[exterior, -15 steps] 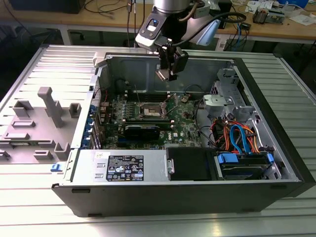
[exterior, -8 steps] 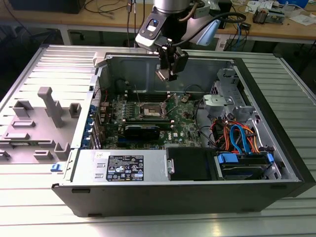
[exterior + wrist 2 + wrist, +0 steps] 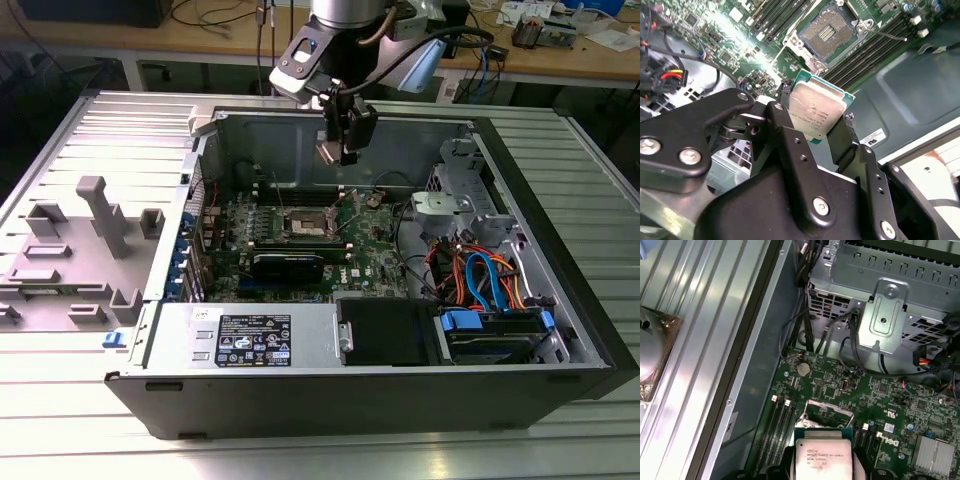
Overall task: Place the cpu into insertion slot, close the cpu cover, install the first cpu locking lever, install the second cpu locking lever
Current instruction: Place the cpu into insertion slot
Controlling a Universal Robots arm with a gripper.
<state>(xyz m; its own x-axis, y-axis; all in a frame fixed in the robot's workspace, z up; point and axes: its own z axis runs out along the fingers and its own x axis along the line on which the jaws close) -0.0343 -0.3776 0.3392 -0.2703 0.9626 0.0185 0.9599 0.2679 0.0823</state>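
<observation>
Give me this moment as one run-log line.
claw: shut on cpu | cpu: in air above insertion slot, not yet seated

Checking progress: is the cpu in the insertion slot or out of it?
Out. The gripper holds the cpu above the board; the insertion slot is empty.

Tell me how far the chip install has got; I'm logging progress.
Nothing is seated yet. The hand grips the chip by its edges, above the green board. The socket lies bare, with its contacts exposed. Left to do: seating the chip, then covering and locking it.
</observation>
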